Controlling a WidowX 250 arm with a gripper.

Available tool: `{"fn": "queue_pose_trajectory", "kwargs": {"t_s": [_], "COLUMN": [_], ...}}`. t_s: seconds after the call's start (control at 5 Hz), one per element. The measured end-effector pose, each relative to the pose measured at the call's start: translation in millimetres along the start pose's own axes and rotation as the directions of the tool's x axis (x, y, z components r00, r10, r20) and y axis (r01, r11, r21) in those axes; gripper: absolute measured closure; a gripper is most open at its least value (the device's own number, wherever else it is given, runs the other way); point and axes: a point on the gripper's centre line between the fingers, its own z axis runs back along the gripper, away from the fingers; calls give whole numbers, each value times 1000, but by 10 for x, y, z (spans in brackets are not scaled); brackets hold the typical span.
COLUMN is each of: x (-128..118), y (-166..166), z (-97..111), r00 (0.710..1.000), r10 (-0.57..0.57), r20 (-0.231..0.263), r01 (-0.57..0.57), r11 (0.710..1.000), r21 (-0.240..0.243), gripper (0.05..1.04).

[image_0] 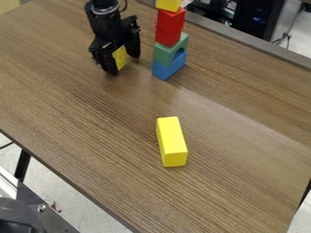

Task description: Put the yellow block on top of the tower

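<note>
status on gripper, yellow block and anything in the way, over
Gripper beside tower, shut on yellow block. Block not yet on top. Nothing visible between gripper and tower; spare yellow block lies apart.

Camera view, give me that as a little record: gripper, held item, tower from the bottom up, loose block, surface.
gripper: upper left, beside the tower, not touching it
held item: a yellow block, between the fingers
tower, bottom up: blue block, green block, red section, yellow piece cut off by the picture's top edge
loose block: long yellow block, lying apart from the tower
surface: brown wood-grain table
</note>
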Motion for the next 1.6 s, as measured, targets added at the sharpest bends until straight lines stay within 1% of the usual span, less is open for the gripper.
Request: {"fn": "queue_pose_trajectory", "kwargs": {"t_s": [0.2, 0.4, 0.6, 0.8, 1.0, 1.2, 1.4, 1.6], "x": [103, 200, 260, 265, 339, 379, 379, 262], "y": [-53, -59, -76, -50, 96, 34, 17, -26], "z": [-9, -14, -18, 8, 109, 392, 634, 932], "r00": [1000, 999, 999, 999, 995, 993, 982, 980], "r10": [8, 32, 38, 26, 67, 87, 169, 183], "r20": [2, -10, -7, -27, -79, -85, -80, -74], "r01": [-8, -33, -39, -27, -67, -91, -170, -186], "r11": [1000, 998, 998, 999, 998, 995, 985, 982], "r21": [-21, -50, -53, -19, 8, -41, -7, -29], "gripper": [132, 415, 488, 489, 489, 490, 490, 490]}}
